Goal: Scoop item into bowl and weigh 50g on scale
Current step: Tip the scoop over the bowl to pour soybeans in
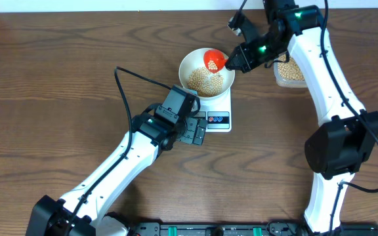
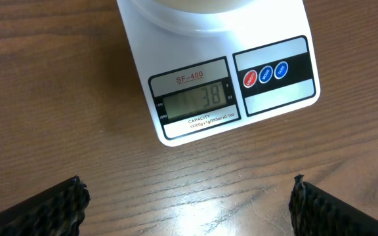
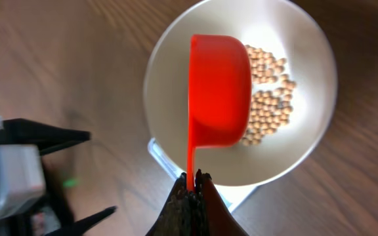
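- Two black fingers (image 2: 41, 210) of the left end effector (image 2: 188, 203) sit closest in the left wrist view. They are spread wide with only bare wooden worktop (image 2: 58, 98) between them, gripping nothing.
- One white scale (image 2: 176, 59) lies just ahead of those fingers, not touching them. Its single grey display (image 2: 192, 99) reads 38, and to the right of it are three round buttons (image 2: 266, 74), one red and two blue.
- One round white bowl (image 1: 190, 65) stands on the scale's platform, above the display as seen from overhead.
- Small tan beans (image 1: 205, 80) lie in a shallow heap on the bowl's floor, too many to count.
- One red scoop (image 3: 218, 92) hangs over the bowl, its cup above the inside and beside the heap. It carries some beans.
- One right end effector (image 3: 192, 180) is pinched shut on the scoop's thin handle, just outside the bowl's rim.
- One clear tub (image 1: 291, 71) sits right of the bowl, holding more beans and partly hidden by the right arm.
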